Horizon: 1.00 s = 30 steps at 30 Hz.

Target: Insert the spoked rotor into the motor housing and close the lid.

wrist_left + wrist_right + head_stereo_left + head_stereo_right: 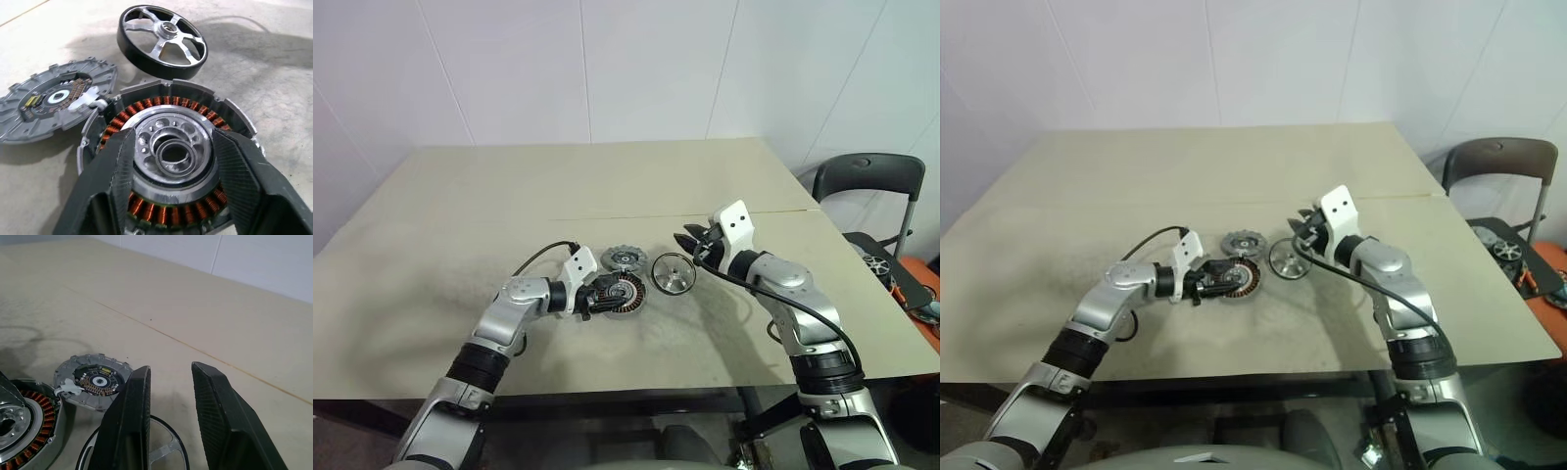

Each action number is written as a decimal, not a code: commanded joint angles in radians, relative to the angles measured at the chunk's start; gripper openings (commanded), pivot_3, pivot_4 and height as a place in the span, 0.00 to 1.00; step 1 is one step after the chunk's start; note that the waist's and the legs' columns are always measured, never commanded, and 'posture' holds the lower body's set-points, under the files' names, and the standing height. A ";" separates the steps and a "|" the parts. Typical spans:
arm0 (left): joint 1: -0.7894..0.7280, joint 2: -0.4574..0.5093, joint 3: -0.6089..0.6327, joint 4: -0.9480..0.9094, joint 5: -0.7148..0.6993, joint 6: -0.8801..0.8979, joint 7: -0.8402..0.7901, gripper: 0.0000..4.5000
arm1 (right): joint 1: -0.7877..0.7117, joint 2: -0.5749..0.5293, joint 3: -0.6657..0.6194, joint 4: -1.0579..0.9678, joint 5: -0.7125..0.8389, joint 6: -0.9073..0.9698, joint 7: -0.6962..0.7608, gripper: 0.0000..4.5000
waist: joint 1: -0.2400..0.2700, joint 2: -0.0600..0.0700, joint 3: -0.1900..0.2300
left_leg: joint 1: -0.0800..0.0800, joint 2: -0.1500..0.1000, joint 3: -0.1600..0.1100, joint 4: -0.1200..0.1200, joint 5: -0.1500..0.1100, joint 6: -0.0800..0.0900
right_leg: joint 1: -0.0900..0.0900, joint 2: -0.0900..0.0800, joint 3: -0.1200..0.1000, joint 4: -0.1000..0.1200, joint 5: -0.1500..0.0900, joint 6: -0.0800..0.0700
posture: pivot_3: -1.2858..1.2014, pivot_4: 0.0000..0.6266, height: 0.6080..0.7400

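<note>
1. The motor housing (171, 196), with its ring of copper windings and silver centre, lies flat on the table (509, 196) directly under the left gripper (171, 137). I see the two black fingers (115, 176) spread apart over the winding ring, one on each side of the silver hub. The jaws stand wide, and I see no clamp on the housing.

2. The spoked rotor (674, 272), a dark-rimmed ring with silver spokes, sits just beyond the left gripper's tips, near the housing but apart from it. In the head views it lies just below and in front of the right gripper (688, 245). It is tilted, not lying flat.

3. The right gripper hangs above the table with its fingers (215, 416) partly open. Bare table shows through the gap, and nothing is gripped. The rotor's rim passes beneath one finger in the right wrist view.

4. The lid (624, 259), a grey disc with a notched rim and a small circuit board in its centre, lies beside the housing, just ahead of the left gripper.

5. A dark chair (867, 181) stands off past the table edge on the right arm's side.
</note>
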 commanded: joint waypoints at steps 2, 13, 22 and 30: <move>0.002 0.031 0.076 -0.042 -0.044 0.058 0.017 0.60 | -0.022 0.003 -0.005 -0.028 0.002 -0.025 -0.002 0.31 | -0.002 0.000 0.000 | 0.000 0.000 0.000 0.000 0.000 0.000 | 0.000 0.000 0.000 0.000 0.000 0.000 | 0.52 0.00 1.00; -0.061 0.121 0.394 -0.103 -0.302 0.269 0.059 0.61 | -0.059 0.013 0.009 -0.088 0.126 0.058 0.109 0.12 | 0.000 0.000 0.000 | -0.005 0.001 -0.001 -0.001 0.000 0.000 | -0.004 0.000 -0.001 0.000 0.002 0.003 | 0.52 0.00 1.00; -0.004 0.158 0.468 -0.084 -0.314 0.280 0.111 0.61 | -0.040 -0.037 0.209 -0.069 0.090 0.060 0.285 0.01 | -0.001 0.000 0.000 | -0.005 0.001 -0.001 -0.001 0.000 0.000 | -0.005 0.000 -0.001 -0.001 0.003 0.001 | 0.52 0.00 1.00; 0.059 0.148 0.486 -0.142 -0.331 0.288 0.160 0.61 | -0.159 0.029 0.284 0.101 0.004 -0.060 0.316 0.01 | 0.000 0.000 0.001 | -0.006 0.001 -0.001 0.000 0.000 0.000 | -0.006 0.000 -0.001 0.000 0.003 -0.001 | 0.52 0.00 1.00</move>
